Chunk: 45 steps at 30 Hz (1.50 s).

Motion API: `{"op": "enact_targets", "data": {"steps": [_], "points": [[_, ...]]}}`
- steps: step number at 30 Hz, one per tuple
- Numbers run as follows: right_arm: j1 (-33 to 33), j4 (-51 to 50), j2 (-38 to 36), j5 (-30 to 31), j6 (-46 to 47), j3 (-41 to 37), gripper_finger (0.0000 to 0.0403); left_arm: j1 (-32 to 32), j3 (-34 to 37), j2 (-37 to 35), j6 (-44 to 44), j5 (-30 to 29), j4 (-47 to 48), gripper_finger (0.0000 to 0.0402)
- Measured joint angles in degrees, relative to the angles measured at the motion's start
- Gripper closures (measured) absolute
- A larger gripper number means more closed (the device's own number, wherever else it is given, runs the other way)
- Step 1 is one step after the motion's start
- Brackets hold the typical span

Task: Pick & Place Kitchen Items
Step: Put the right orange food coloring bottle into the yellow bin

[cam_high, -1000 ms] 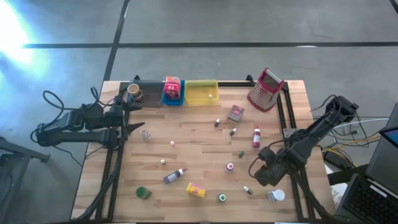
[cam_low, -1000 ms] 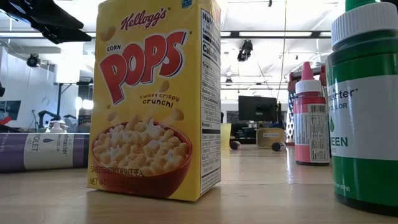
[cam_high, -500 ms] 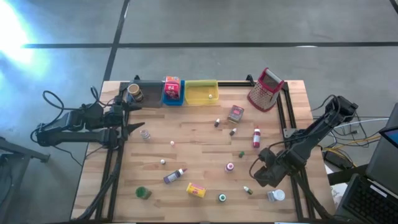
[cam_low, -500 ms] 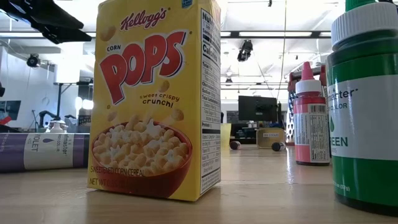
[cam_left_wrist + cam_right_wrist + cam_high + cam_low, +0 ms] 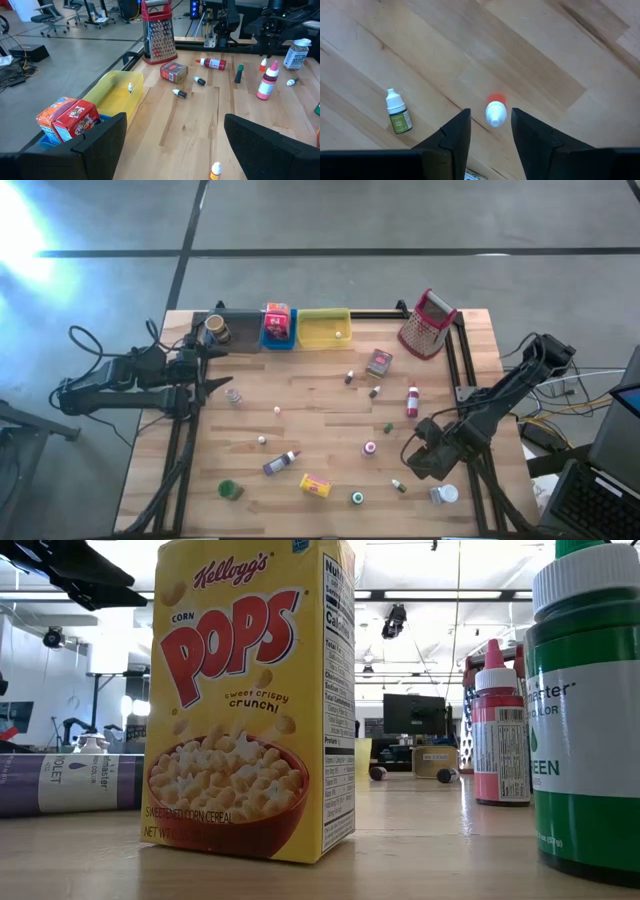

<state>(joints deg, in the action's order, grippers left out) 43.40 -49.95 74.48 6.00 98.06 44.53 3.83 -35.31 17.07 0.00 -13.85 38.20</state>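
Nothing on the table has shifted since a second ago; only your right arm has eased very slightly.

From above, your right gripper (image 5: 422, 458) hangs over the near right part of the table (image 5: 320, 395), with a small green bottle (image 5: 399, 485) and a white-capped jar (image 5: 444, 495) close by. Other kitchen items lie scattered: a red bottle (image 5: 412, 402), a purple bottle (image 5: 281, 463), a yellow box (image 5: 316, 486). The trays sit along the far edge, the yellow tray (image 5: 323, 330) nearly bare. Your left gripper (image 5: 222, 370) waits at the left edge.

At table height you see only the cereal box (image 5: 250, 700) and bottles close up; your left gripper shows at the upper left.

From the left wrist, that arm's fingers (image 5: 100, 137) stand spread wide with nothing between them.

From the right wrist, your fingers (image 5: 452, 135) are partly spread, straddling a small upright bottle with a white tip and red body (image 5: 495, 112) seen end-on below. They are not pinching it. The green-labelled bottle (image 5: 398, 116) lies well off to one side.

To do this well, keep the white tip centred in the gap as you descend. Go low enough to catch the body, not the narrow tip. Close gently; an upright bottle like this will probably topple if one finger lands first.
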Motion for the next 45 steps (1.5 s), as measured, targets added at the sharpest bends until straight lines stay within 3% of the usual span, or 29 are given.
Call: {"op": "enact_targets", "data": {"steps": [18, 31, 45], "points": [[1.8, 3.0, 0.0, 0.0, 2.4, -3.2, 0.0286, 0.0, 0.0, 0.0, 0.0, 0.0, 0.0, 0.0062], [1.9, 9.0, 0.0, -1.4, 2.5, -7.7, 0.0262, 0.0, 0.0, 0.0, 0.0, 0.0, 0.0, 0.0062], [1.9, 8.9, -0.1, -1.5, 0.8, -7.6, 0.0329, 0.0, 0.0, 0.0, 0.0, 0.0, 0.0, 0.0062]]}}
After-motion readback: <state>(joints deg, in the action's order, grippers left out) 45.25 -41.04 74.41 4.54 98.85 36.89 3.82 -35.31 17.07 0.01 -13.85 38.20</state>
